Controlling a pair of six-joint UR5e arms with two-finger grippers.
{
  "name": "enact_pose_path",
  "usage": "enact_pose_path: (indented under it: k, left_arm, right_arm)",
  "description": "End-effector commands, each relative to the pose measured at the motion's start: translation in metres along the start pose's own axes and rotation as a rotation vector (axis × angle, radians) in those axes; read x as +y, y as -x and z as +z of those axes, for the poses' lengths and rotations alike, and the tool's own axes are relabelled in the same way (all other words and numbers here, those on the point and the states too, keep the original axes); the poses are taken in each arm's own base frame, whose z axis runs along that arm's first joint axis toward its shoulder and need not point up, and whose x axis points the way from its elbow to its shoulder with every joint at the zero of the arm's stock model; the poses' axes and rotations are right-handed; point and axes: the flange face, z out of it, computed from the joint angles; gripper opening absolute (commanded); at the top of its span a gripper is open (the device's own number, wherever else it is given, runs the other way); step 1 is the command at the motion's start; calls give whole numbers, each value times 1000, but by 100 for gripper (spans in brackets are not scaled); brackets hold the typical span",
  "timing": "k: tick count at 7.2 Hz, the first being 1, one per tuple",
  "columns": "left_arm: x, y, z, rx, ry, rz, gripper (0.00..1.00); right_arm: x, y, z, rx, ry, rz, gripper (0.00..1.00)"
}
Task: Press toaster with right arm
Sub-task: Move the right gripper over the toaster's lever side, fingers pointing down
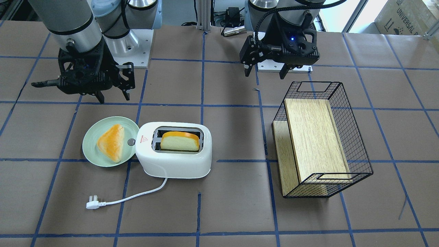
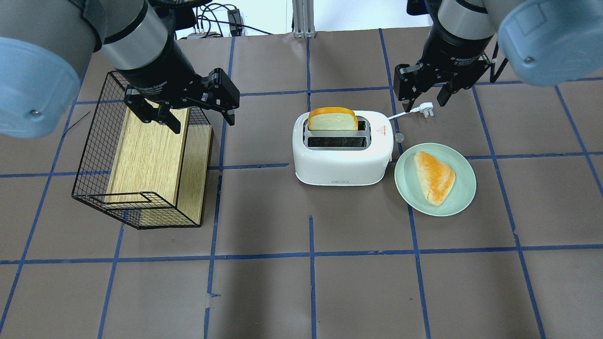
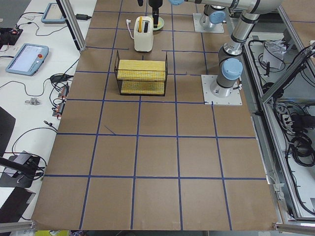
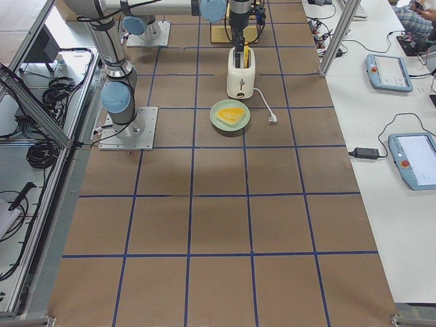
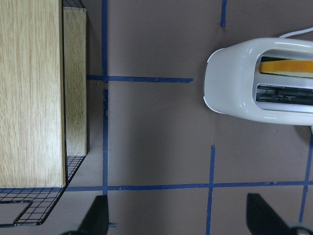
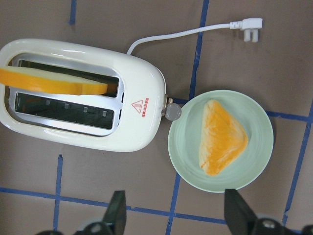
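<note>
The white toaster (image 1: 175,161) stands mid-table with a slice of toast (image 1: 180,141) upright in one slot. Its silver lever knob (image 1: 131,141) is at the end facing the plate, and it also shows in the right wrist view (image 6: 172,112). The toaster's cord runs to a loose plug (image 1: 92,204). My right gripper (image 1: 115,97) hangs open and empty, high above the knob end of the toaster (image 2: 341,155), touching nothing. In the overhead view the right gripper (image 2: 422,105) sits near the plug (image 2: 426,109). My left gripper (image 1: 265,74) is open and empty over the basket's end.
A pale green plate (image 1: 90,151) with a triangular bread piece (image 1: 111,142) sits right against the toaster's knob end. A black wire basket (image 2: 94,155) holding a wooden board (image 2: 146,155) lies on the robot's left side, below the left gripper (image 2: 204,125).
</note>
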Motion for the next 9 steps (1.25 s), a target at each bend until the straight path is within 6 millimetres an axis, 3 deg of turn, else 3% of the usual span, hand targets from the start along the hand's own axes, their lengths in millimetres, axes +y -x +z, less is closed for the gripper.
enact_pose_path:
  k: [1,3,5,7,9]
  left_arm:
    - [0,0,0,0,0,0,100]
    - [0,0,0,0,0,0,100]
    - [0,0,0,0,0,0,100]
    - [0,0,0,0,0,0,100]
    - [0,0,0,0,0,0,100]
  right_arm:
    - [-1,-1,7,1,2,-261,26]
    - [-4,-1,16,-15,4,-497,24]
    - [-15,4,58,-43,23,-705,22]
    - [-28,-6,100,-39,7,-960,22]
    - [-38,-5,120,-36,17,-1103,22]
